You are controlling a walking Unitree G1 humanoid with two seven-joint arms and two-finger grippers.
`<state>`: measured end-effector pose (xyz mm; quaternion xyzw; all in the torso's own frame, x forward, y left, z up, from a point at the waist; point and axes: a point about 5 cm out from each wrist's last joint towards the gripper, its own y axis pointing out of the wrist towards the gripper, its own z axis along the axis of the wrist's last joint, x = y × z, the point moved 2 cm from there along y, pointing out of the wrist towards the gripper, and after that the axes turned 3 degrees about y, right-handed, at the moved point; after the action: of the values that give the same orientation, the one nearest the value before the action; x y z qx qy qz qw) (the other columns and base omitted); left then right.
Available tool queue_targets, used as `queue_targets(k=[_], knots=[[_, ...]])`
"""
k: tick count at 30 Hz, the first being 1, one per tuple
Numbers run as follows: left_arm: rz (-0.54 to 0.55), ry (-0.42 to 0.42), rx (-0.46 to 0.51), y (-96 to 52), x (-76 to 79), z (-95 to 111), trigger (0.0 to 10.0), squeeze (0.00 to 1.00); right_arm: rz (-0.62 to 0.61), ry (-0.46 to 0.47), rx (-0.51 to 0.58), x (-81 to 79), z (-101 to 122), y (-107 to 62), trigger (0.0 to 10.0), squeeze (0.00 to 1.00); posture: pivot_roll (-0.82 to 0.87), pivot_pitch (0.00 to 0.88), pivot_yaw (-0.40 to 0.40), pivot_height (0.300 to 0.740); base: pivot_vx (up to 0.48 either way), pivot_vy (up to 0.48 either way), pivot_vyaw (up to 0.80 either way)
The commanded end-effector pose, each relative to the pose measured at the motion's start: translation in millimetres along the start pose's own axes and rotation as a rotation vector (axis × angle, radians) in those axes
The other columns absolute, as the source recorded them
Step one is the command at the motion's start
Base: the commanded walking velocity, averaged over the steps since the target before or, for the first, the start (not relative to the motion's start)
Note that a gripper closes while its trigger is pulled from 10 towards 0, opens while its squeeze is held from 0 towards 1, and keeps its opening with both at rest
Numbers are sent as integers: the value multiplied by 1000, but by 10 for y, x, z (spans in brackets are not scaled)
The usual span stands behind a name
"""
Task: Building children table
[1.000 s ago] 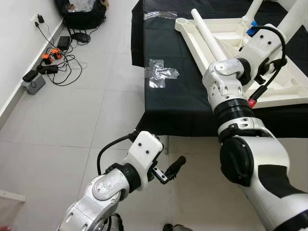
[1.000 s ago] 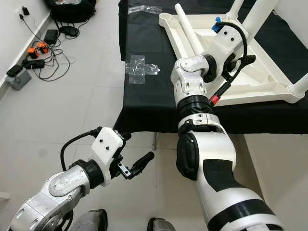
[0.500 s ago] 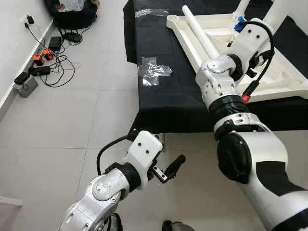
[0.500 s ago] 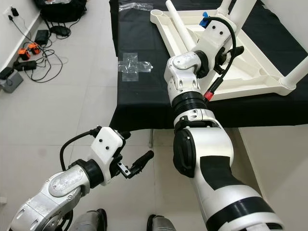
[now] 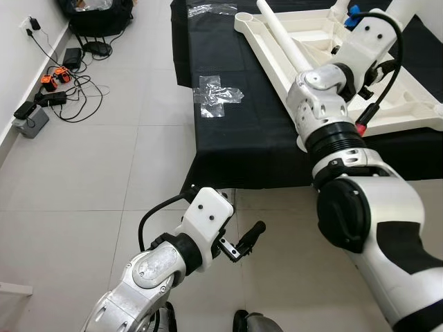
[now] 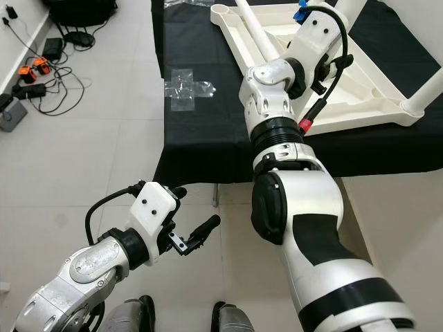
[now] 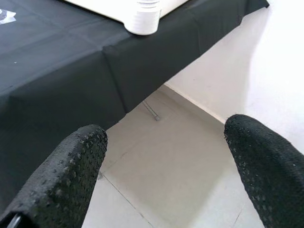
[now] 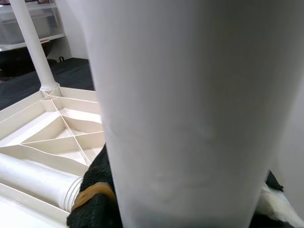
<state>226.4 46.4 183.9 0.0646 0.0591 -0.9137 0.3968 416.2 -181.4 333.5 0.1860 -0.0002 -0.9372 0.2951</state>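
Upturned white plastic children's table [image 5: 387,76] on black cloth [image 5: 242,131], legs up, right gripper [image 8: 190,209] clasping white leg [image 8: 190,95], left gripper [image 7: 166,156] wide, cables [image 5: 62,90] far left.

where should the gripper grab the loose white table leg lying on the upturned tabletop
Take the loose leg around its round shaft near the middle, coming from above with fingers across its width. It lies flat along the upturned tabletop, so its sides are free, while its ends lie close to the frame's ribs and corner socket.
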Motion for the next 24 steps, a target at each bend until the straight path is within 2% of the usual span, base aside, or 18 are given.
queue_targets(k=[1,5,7,12,13,14,15,16,17,24], knots=[[-12,-1,-11,-4,35,-36,10000,0,-13,72,17,-7,185,53,10000,0,64,223,-80,740,0,0,0],[-10,0,-7,0,34,-31,10000,0,-2,51,0,-7,106,41,10000,0,63,225,-79,740,0,0,0],[-8,2,-5,0,31,-27,10000,0,9,1,-48,20,-107,4,10000,0,64,226,-77,740,0,0,0],[-7,2,-5,0,29,-26,10000,0,11,-14,-70,33,-183,-9,10000,0,64,226,-77,740,0,0,0],[-5,2,-3,-1,29,-22,10000,0,16,-47,-114,62,-329,-33,10000,0,64,226,-77,740,0,0,0],[-5,2,-3,-1,29,-22,10000,0,16,-47,-114,62,-329,-33,10000,0,64,226,-77,740,0,0,0],[-4,3,-1,-1,28,-17,10000,0,24,-87,-152,98,-486,-66,10000,0,64,226,-77,740,0,0,0],[-4,3,-1,-1,28,-17,10000,0,24,-87,-152,98,-486,-66,10000,0,64,226,-77,740,0,0,0],[-4,4,0,-1,28,-13,10000,0,25,-116,-183,130,-601,-95,10000,0,64,228,-78,740,0,0,0],[-2,8,7,4,25,7,10000,0,42,-175,-246,176,-807,-157,10000,0,63,230,-78,740,0,0,0]])
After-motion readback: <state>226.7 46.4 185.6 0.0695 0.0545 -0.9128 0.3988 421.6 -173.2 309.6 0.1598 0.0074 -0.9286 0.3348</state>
